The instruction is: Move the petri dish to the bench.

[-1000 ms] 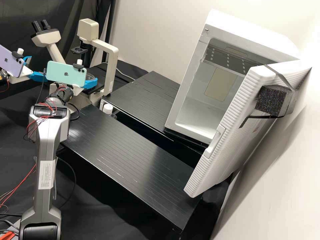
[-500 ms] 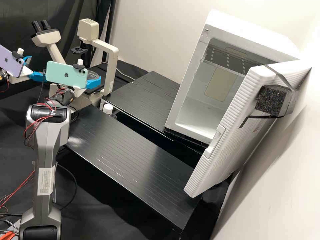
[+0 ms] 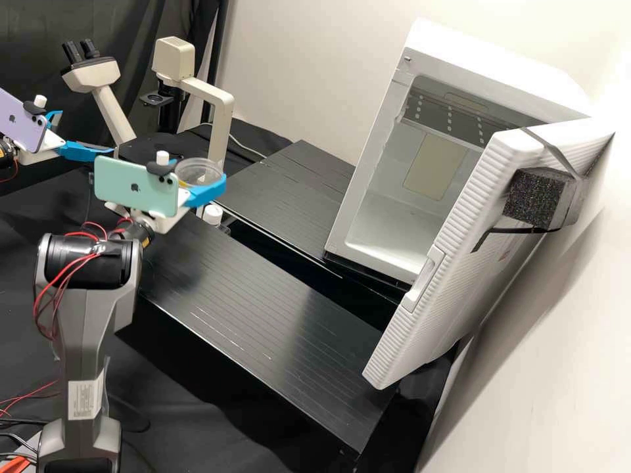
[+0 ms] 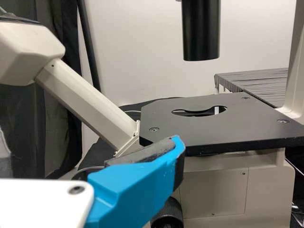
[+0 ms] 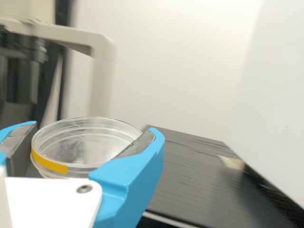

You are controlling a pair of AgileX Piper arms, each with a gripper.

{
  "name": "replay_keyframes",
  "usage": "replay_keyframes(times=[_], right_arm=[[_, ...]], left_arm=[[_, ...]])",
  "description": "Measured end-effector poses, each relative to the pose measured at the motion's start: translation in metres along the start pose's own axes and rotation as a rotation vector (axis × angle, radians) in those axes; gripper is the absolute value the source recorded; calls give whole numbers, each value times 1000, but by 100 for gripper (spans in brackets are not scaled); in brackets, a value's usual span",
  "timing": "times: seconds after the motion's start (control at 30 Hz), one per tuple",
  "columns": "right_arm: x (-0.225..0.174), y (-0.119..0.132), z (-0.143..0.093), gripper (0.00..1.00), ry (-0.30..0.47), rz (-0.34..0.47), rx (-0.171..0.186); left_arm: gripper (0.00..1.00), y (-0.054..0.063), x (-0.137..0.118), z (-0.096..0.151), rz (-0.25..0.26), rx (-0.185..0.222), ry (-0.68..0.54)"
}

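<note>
Petri dish [image 5: 90, 147] between the jaws of the right gripper [image 3: 200, 173]

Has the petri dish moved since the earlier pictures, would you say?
Yes: in the high view, the petri dish has moved right and down relative to the microscope's pale post.

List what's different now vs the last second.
Right gripper moved off the microscope, rightward and down in the high view, carrying the petri dish. Nothing released.
Same: left gripper by the microscope, white cabinet with door open.
</note>
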Motion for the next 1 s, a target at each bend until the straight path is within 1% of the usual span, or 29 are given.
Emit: replay_keyframes(times=[0.1,0.2,0.3,0.5,0.57,0.6,0.63,0.77,0.93,1.0], right_arm=[[-12,6,20,0,-47,4,-3],[-23,11,39,0,-98,2,1],[-35,19,62,0,-168,8,-6],[-55,28,96,0,-269,12,3],[-61,29,105,0,-293,4,0],[-66,30,111,0,-317,2,0],[-70,31,115,0,-331,2,6],[-76,33,122,0,-332,11,11],[-85,33,128,0,-329,3,10],[-87,33,129,0,-330,1,17]], left_arm=[[100,0,0,0,0,0,0],[100,0,0,0,0,0,0],[100,0,0,0,0,0,0],[100,0,0,0,0,0,0],[100,0,0,0,0,0,0],[100,0,0,0,0,0,0],[100,0,0,0,0,0,0],[100,0,0,0,0,0,0],[100,0,0,0,0,0,0],[100,0,0,0,0,0,0]])
